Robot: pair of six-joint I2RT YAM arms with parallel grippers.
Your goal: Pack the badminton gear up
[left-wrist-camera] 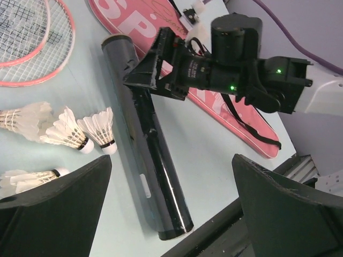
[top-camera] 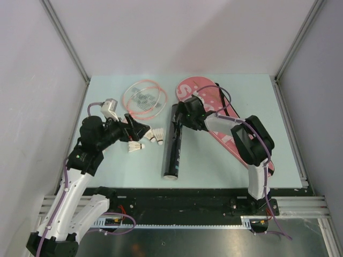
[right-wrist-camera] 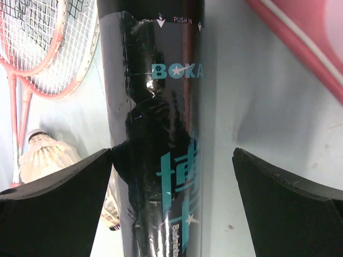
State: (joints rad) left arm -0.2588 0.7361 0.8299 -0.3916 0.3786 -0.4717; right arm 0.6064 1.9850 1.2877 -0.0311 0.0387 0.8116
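Right jaws first: they stand wide apart, astride the far end of the black shuttlecock tube point(right-wrist-camera: 155, 134). From the right wrist the tube fills the gap between the two fingers point(right-wrist-camera: 59, 209) and runs close along the left one, though I cannot tell if they touch. The tube's label reads "BOKA", with "PUSH IN" near the cap. I see no grip on it.

The left jaws are wide as well, with nothing between them. They hang above the desk point(top-camera: 214, 160) beside the white feather shuttlecocks point(top-camera: 159, 137), which lie loose on their sides in a small cluster point(left-wrist-camera: 99, 128) just left of the tube.

The tube point(top-camera: 174, 150) lies flat on the pale green desk, running from the right jaws down almost to the near edge — its near end shows in the left wrist view point(left-wrist-camera: 155, 160).

The racket heads point(top-camera: 144, 99) lie further back on the left. I make out two overlapping hoops, both pink, flat on the desk point(left-wrist-camera: 32, 37).

Right of the tube lies the pink racket cover point(top-camera: 188, 88), set diagonally from the far middle toward the near right, with the right arm point(top-camera: 252, 142) reaching over it. Large white letters "SP" show on it point(left-wrist-camera: 112, 13), and its black strap point(left-wrist-camera: 257, 134) trails along the lower edge — the rest of the lettering is hidden.
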